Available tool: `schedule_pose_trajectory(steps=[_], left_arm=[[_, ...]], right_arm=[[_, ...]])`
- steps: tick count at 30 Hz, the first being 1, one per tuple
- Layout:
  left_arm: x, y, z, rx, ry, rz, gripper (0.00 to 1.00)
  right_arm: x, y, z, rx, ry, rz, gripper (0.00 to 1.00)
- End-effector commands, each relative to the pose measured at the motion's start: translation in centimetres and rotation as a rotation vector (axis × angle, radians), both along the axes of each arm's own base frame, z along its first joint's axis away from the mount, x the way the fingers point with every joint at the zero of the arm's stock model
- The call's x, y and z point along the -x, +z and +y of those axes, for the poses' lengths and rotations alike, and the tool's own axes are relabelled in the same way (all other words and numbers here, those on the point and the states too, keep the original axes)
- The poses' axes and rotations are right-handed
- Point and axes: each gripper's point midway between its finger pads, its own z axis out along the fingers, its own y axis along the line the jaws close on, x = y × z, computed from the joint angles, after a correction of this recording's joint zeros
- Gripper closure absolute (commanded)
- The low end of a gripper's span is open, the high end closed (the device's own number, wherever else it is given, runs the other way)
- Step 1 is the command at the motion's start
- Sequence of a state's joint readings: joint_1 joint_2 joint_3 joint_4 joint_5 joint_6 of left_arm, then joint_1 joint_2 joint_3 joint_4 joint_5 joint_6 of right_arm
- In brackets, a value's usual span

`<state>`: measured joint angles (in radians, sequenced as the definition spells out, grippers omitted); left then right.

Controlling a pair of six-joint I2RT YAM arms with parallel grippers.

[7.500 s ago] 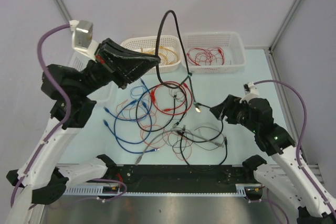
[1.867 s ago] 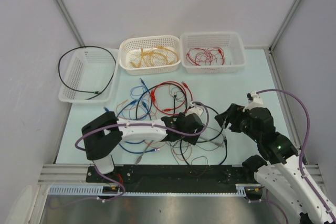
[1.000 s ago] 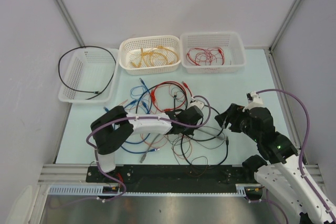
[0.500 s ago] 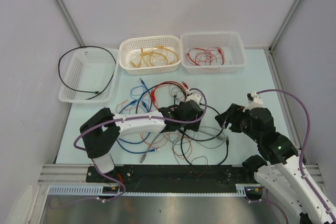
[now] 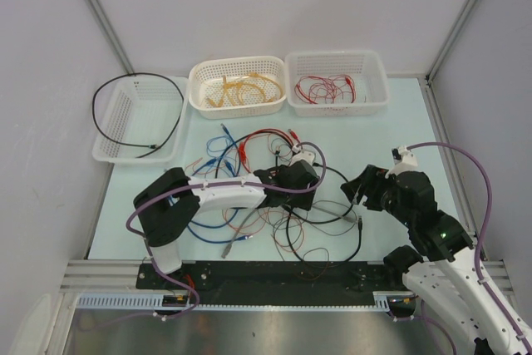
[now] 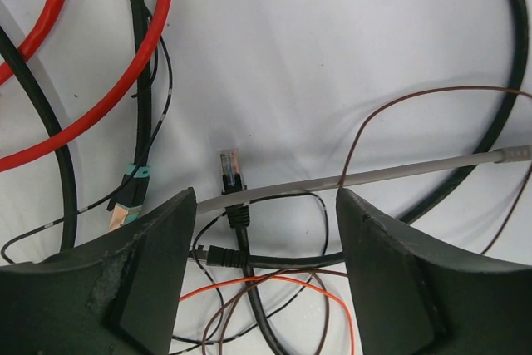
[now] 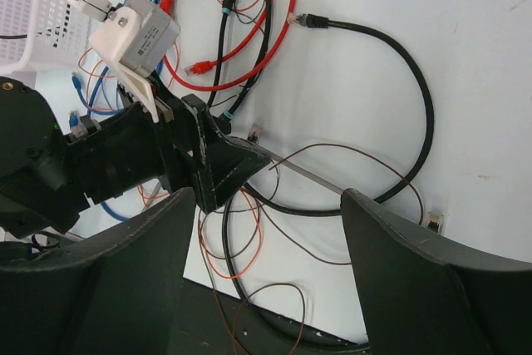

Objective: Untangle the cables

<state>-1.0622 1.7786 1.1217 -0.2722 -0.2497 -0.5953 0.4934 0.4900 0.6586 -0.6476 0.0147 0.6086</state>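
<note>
The cables [image 5: 266, 193] lie in a tangle of red, blue, black, grey, brown and orange loops mid-table. My left gripper [image 5: 306, 191] hangs low over the tangle's right side, open. In its wrist view [image 6: 266, 272], a black plug [image 6: 230, 174], a grey cable [image 6: 399, 174] and a thin orange wire [image 6: 283, 284] lie on the table between the wide jaws, with nothing gripped. A red cable [image 6: 125, 81] curves at the upper left. My right gripper [image 5: 359, 190] hovers open and empty to the right, with a black loop [image 7: 420, 97] and the left gripper [image 7: 249, 160] in its view.
Three white baskets stand along the back. The left basket [image 5: 108, 151] has a black cable draped over it, the middle basket [image 5: 237, 62] holds yellow cables and the right basket [image 5: 332, 56] holds red wires. A black rail [image 5: 274, 276] runs along the near edge.
My left gripper's jaws have gone from shut to wide open over the tangle, and its arm has come down a long way. The right arm has stayed where it was.
</note>
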Motion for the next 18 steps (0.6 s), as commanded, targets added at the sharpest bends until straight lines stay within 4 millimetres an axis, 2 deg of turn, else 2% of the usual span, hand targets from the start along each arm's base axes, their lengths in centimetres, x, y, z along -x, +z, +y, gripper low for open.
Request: schedule_pose_trajectory(steps=[1,5,8,13,14,18], left_arm=[[0.2,-1.0,1.1,-0.016,0.025,0.025,0.30],[0.4,-1.2,1.0,-0.001,0.020,0.027,0.48],[0.4,-1.2,0.9,0.005,0.011,0.025,0.65],[0.2,-0.6,0.7,0.013,0.006,0.009,0.81],[0.1,-0.3,0.7,0.017,0.005,0.002,0.86],[-0.8,3.8,0.7,0.059,0.015,-0.074,1.00]], right_arm=[[-0.3,1.5,-0.1,-0.003,-0.004,-0.038,0.24],[-0.3,1.4,-0.1,0.001,-0.002,-0.034,0.24],[-0.4,1.4,-0.1,0.001,-0.002,-0.034,0.24],[-0.2,1.4,-0.1,-0.002,-0.002,-0.034,0.24],[-0.2,1.4,-0.1,-0.003,-0.003,-0.035,0.24],[-0.2,1.5,-0.1,-0.005,-0.003,-0.039,0.24]])
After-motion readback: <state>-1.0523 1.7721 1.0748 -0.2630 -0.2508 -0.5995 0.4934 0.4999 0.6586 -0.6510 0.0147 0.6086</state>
